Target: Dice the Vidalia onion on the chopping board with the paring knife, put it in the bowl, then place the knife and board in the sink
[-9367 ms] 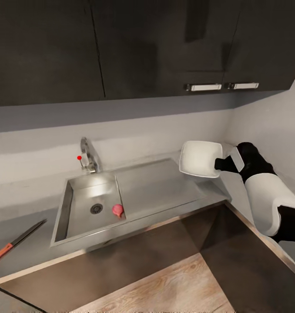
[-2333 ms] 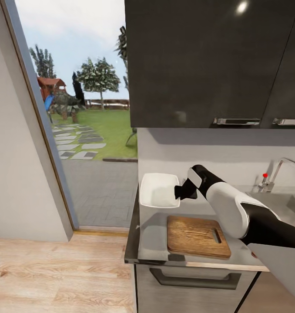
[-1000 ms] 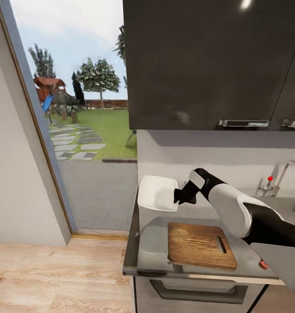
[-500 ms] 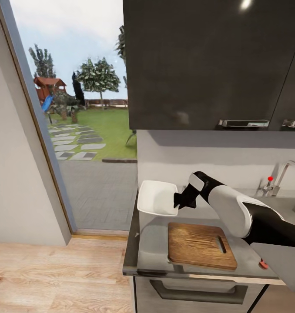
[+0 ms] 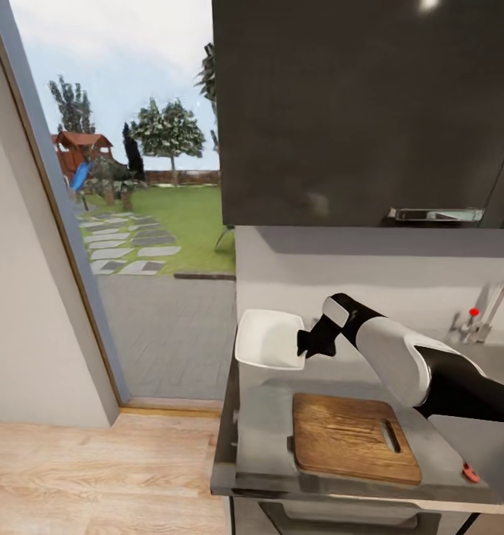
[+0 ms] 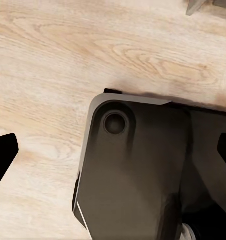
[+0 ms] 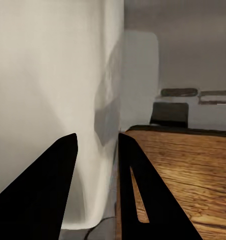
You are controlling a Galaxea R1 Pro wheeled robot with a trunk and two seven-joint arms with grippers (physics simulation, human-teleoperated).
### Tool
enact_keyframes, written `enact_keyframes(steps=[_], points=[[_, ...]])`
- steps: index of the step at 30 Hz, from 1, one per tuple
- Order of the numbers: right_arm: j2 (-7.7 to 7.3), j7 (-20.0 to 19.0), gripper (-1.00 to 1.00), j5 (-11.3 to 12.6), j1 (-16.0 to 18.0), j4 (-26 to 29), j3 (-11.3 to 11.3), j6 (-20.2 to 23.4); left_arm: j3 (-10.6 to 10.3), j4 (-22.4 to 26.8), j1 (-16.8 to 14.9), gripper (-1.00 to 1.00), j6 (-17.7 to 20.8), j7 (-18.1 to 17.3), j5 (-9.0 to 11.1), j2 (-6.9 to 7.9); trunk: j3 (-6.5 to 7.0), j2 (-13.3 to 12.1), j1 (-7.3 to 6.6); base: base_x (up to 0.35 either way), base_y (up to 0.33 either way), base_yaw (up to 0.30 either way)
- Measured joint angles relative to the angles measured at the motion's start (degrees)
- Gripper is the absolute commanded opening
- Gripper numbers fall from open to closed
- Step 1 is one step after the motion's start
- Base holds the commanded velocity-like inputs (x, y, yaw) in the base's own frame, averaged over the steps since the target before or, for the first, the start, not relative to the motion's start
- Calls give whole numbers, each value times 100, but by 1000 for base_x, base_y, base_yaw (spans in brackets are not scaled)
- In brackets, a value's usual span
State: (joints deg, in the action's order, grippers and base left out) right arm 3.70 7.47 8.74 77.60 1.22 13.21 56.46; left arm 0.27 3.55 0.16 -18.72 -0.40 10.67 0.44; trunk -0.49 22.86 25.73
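My right gripper (image 5: 305, 345) is shut on the rim of the white bowl (image 5: 269, 340), holding it just above the back left corner of the grey countertop (image 5: 259, 423). In the right wrist view the bowl's wall (image 7: 53, 75) sits between the dark fingers (image 7: 48, 195). The brown chopping board (image 5: 354, 437) lies on the countertop in front of the bowl, its slot handle to the right. A red-orange end of the paring knife (image 5: 469, 472) peeks out beside my right forearm. The sink's chrome tap (image 5: 493, 305) stands at far right; the basin and the Vidalia onion are out of view. My left gripper (image 6: 113, 155) is open over the floor.
Dark upper cabinets (image 5: 356, 111) hang low over the counter. A tall glass door (image 5: 133, 223) to the garden is left of the counter's end. Wooden floor (image 5: 96, 475) lies below. My dark base (image 6: 138, 175) shows in the left wrist view.
The bowl is still tilted much as before and has hardly moved in the picture. The camera has shifted, so the board and tap sit lower and further right.
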Motion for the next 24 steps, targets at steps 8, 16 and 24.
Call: enact_keyframes(steps=[8, 16, 24], points=[[-10, 389, -100, -54, -2, -24, -49, 7, 0, -1, 0, 100, 10, 0, 0, -8, 0, -1, 2, 76, 1, 0], [-4, 524, -100, -9, -27, -35, -5, 4, 0, -23, 0, 100, 10, 0, 0, -9, 0, -1, 2, 2, 0, 0], [1, 525, -100, 0, -124, -36, -4, 2, 0, -25, 0, 100, 8, 0, 0, -9, 0, 0, 2, 0, 0, 0]])
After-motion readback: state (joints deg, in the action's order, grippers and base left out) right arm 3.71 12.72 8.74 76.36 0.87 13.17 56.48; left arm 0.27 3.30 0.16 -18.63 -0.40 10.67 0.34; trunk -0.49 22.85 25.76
